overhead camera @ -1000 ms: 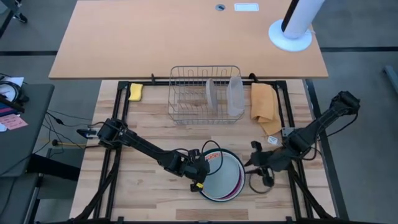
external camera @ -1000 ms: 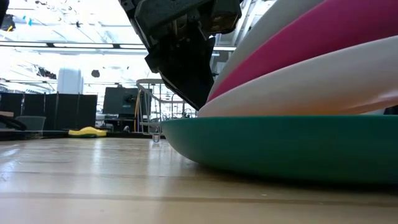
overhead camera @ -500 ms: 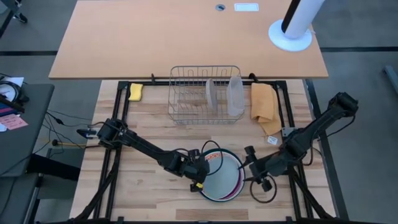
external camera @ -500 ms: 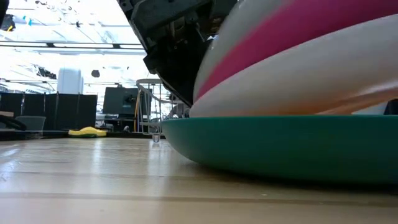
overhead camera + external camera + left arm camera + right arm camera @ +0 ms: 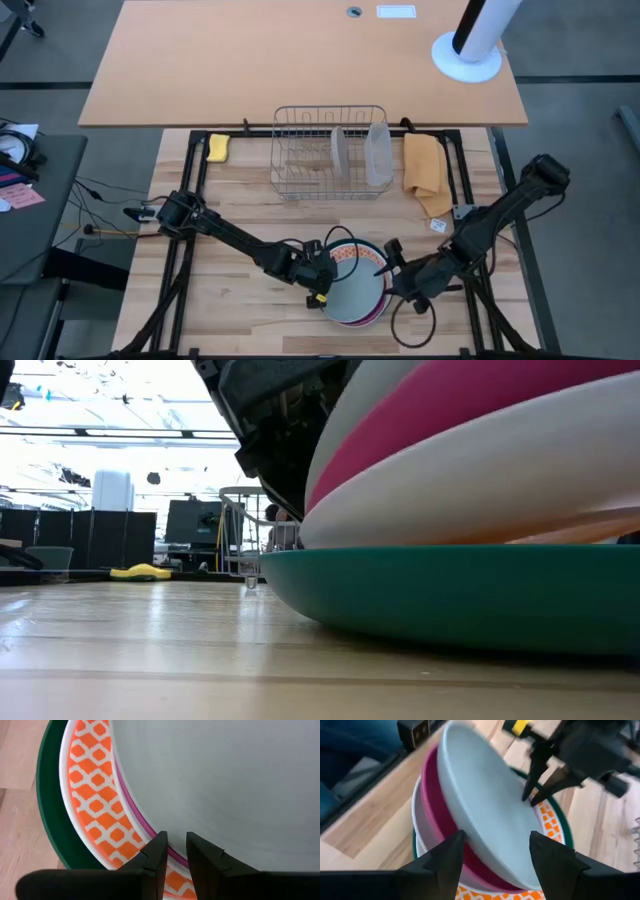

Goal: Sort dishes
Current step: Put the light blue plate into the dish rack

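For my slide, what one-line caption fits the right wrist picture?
The open right gripper approaches tilted pale grey and pink plates, raised by the left gripper.

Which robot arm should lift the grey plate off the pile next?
Probably the right. Its open right gripper already straddles the raised edge of the pale grey plate and the magenta pink plate. The left gripper pinches the far rim, propping both up, so it looks busy holding.

Robotics lab: open ceiling, monitors point(image 5: 190, 520), workbench point(image 5: 240, 215).
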